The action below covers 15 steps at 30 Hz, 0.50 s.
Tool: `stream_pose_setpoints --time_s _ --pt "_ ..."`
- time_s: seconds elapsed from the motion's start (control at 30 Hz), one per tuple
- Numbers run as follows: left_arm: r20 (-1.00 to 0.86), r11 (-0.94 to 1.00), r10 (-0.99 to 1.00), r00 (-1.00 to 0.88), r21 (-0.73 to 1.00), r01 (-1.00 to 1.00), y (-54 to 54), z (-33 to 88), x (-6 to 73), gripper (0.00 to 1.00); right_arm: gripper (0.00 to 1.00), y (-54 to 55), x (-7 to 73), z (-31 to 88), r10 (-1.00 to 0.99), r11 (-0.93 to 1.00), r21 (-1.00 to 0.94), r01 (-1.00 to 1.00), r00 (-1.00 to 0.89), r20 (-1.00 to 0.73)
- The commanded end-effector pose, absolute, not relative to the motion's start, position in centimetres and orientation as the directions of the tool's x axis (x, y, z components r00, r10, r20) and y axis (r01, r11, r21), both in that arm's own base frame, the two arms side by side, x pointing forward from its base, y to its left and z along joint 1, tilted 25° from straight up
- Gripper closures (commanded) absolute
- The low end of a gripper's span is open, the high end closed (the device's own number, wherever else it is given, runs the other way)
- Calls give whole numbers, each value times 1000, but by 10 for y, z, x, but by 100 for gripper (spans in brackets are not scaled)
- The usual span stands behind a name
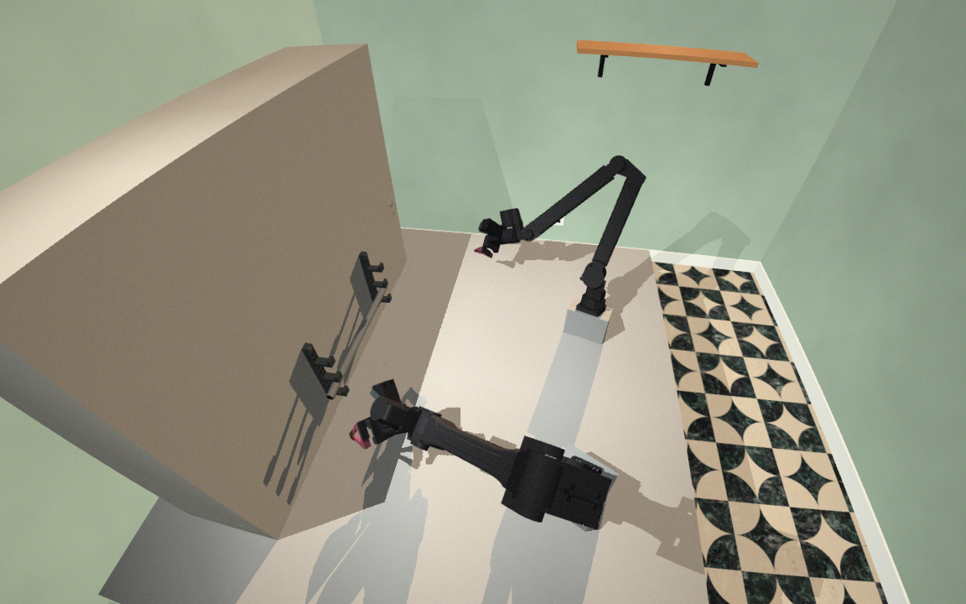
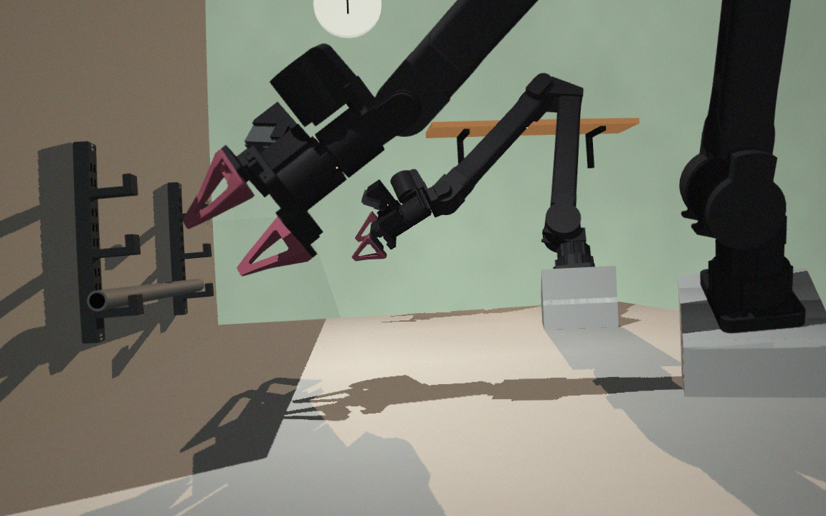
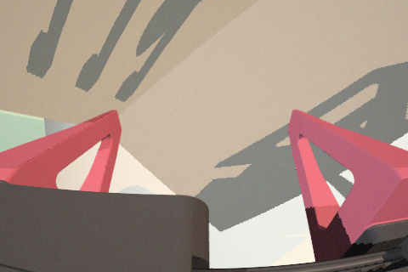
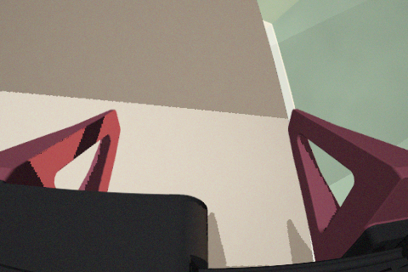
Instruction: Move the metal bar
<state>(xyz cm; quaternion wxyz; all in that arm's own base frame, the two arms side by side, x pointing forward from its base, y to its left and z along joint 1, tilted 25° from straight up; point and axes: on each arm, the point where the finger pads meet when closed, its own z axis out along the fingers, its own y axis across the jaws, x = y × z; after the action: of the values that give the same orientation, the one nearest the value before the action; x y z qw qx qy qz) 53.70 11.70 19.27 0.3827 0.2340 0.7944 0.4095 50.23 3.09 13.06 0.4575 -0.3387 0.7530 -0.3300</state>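
Both robot arms [image 1: 464, 443] [image 2: 560, 153] are black with rounded joints, and their fingers [image 2: 216, 185] are pink-red, shaped like open triangles.
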Motion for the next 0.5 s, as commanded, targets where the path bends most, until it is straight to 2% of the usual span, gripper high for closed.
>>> stream_pose_setpoints --time_s 0.0,0.47 --pt "-400 506 731 -553 862 45 103 207 549 0 0 47 509 135 -848 504 -840 -198 -297 -439" --pt "-273 342 814 -513 939 44 84 186 575 0 0 108 524 93 -941 330 -921 -206 -155 -302"
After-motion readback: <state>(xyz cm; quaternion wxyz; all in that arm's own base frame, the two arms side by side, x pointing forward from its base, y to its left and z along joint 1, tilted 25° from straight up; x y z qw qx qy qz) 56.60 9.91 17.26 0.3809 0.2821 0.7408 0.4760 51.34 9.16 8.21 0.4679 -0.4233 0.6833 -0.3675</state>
